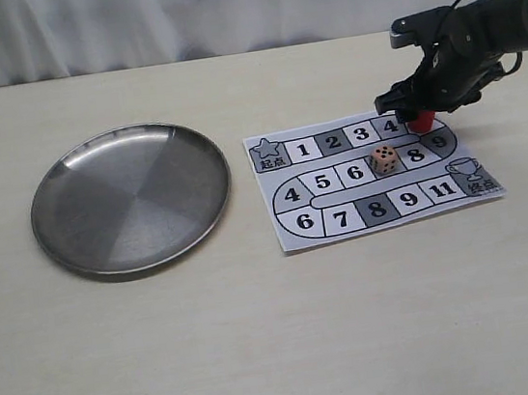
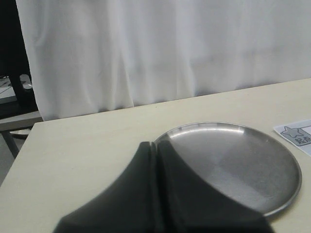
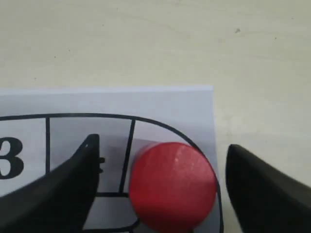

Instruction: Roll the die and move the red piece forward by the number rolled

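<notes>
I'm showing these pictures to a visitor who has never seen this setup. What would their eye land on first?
Probably the red piece at the right end of the board's top row, with the right gripper open and straddling it, a gap showing on each side. Next would be the big shiny steel plate left of the board, and then the die sitting on the board's middle row.
</notes>
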`<state>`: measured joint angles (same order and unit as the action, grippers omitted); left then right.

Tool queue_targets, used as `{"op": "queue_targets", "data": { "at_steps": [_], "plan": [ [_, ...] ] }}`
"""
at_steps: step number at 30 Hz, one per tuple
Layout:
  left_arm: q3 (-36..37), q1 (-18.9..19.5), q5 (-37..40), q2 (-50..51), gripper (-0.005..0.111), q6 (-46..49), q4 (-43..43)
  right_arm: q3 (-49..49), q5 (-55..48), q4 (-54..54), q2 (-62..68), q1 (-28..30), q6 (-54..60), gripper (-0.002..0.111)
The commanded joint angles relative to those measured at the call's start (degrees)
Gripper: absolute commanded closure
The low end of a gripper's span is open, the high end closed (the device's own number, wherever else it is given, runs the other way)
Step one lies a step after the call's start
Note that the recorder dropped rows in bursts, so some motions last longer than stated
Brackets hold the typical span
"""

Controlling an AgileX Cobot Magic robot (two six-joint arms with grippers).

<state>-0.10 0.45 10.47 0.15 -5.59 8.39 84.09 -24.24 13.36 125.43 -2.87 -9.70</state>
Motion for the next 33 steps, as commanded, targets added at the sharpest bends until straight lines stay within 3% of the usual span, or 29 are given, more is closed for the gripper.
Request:
{"op": "queue_targets", "data": {
  "at_steps": [1,4,6,9,13,20,26,30,33],
  "plan": [
    [0.1,-0.5,-0.5,-0.1,0.107,-0.1,-0.1,-0.2,-0.3,-0.9,-1.4,0.1,-0.1,0.026],
    [0.1,-0.5,-0.5,-0.1,0.107,-0.1,-0.1,-0.2,-0.7,-0.9,-5.6,0.2,-0.1,0.026],
    [0.1,-0.5,-0.5,-0.1,0.107,-0.1,-0.1,-0.2,-1.7,-0.9,-9.8,0.3,-0.1,0.033],
    [0.1,-0.5,-0.5,-0.1,0.107,-0.1,-0.1,-0.2,-2.9,-0.2,-17.9,0.3,0.0,0.054],
    [0.1,-0.5,-0.5,-0.1,0.107,-0.1,-0.1,-2.7,-1.7,-0.2,-30.1,0.3,0.2,0.105],
    [0.1,-0.5,-0.5,-0.1,0.107,-0.1,-0.1,-24.6,17.3,-2.1,-50.9,0.2,-0.1,0.104],
    [0.1,-0.5,-0.5,-0.1,0.107,-0.1,-0.1,-56.0,41.6,-8.6,-70.3,0.2,-0.1,0.104],
    [0.1,-0.5,-0.5,-0.1,0.107,-0.1,-0.1,-73.7,44.9,-10.2,-84.7,0.2,-0.1,0.104],
    [0.1,-0.5,-0.5,-0.1,0.107,-0.1,-0.1,-79.7,44.9,-9.9,-93.0,0.2,-0.1,0.104]
  ]
}}
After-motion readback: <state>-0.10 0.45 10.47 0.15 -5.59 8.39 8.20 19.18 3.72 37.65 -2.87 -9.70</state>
